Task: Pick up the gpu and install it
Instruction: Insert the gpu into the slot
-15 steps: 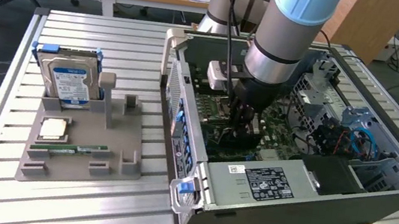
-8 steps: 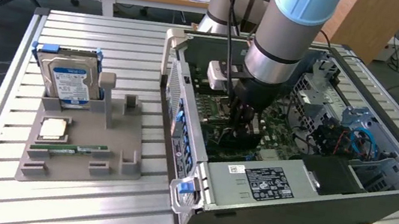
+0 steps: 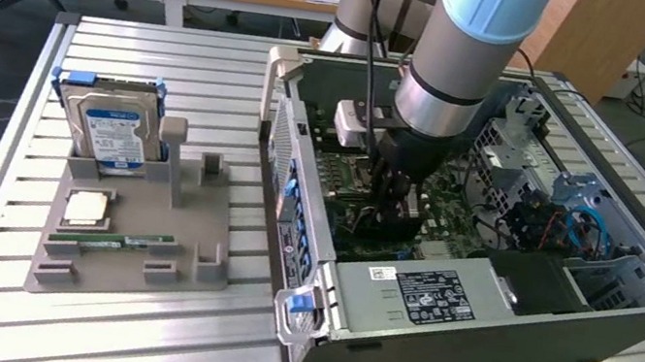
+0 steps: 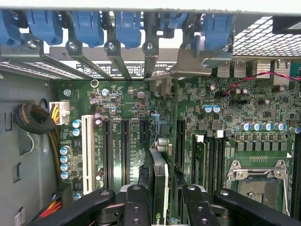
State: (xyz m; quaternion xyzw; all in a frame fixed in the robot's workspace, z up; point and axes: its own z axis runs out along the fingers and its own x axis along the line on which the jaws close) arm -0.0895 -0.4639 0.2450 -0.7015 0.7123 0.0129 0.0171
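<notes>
Pincer [image 4: 162, 193] clamped narrow on the gpu [image 4: 159, 169], which stands on edge between its two black fingers [image 4: 136, 207] and juts past their tips toward the motherboard [image 4: 117, 101] beneath; whether the card's far edge touches a slot cannot be told. Black expansion slots [image 4: 124, 150] run parallel just beside the card, and blue slot clips [image 4: 127, 26] lie well ahead of the fingertips. From outside, the pincer hangs inside the open computer case [image 3: 472, 309], well apart from the grey parts tray [image 3: 127, 252] and hard drive [image 3: 111, 131].

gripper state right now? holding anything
gripper: closed on the gpu, card held edge-on over the motherboard inside the case.
</notes>
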